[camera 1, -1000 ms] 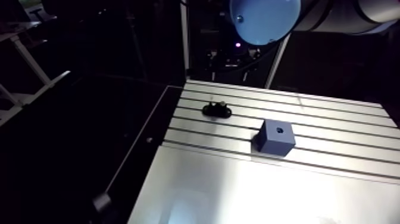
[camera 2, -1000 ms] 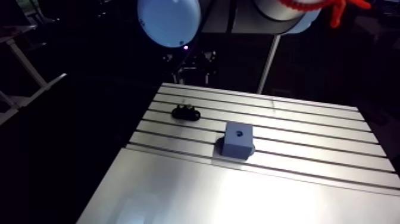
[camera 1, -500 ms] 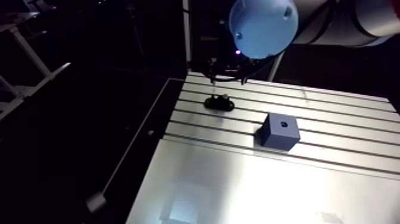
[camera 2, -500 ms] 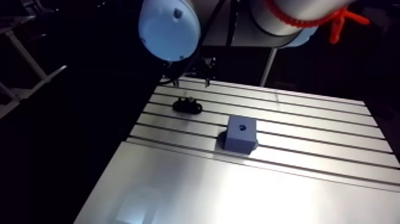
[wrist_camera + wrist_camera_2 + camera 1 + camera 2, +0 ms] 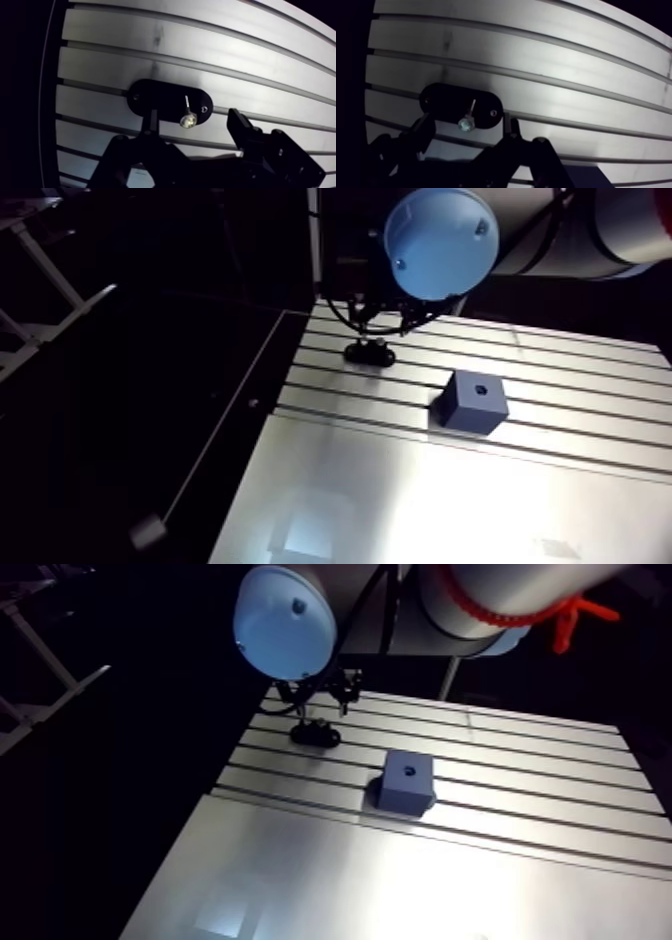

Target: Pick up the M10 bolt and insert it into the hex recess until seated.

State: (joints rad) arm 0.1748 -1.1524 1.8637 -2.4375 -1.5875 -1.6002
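- Arm view: the slotted aluminium bench (image 5: 560, 488) fills the right and near part of the scene, its grooves running left to right across the far half.
- Arm view: a black oval holder (image 5: 369, 354) lies on the grooved part, close to the bench's left edge and towards the far side.
- Arm view: the M10 bolt shows here only as a small stub rising from the holder, too small to make out further.
- Arm view: the gripper (image 5: 379, 318) hangs from under the arm's light-blue joint cap (image 5: 441, 242), directly above the holder and apart from it.
- Arm view: a blue block (image 5: 472, 402) sits to the right of the holder and a little nearer, well apart from it. The hex recess (image 5: 480, 389) is a small dark hole in its top face.
- Wrist view: the holder (image 5: 160, 97) lies over a groove of the bench, ahead of and under the gripper (image 5: 192, 116).
- Wrist view: the M10 bolt (image 5: 188, 119) stands in the holder towards one end, its shiny end turned to the camera and a thin bright line running along it.
- Wrist view: the two dark fingers (image 5: 241, 128) are spread apart, one on each side of the bolt. Neither touches it, and they grip nothing.
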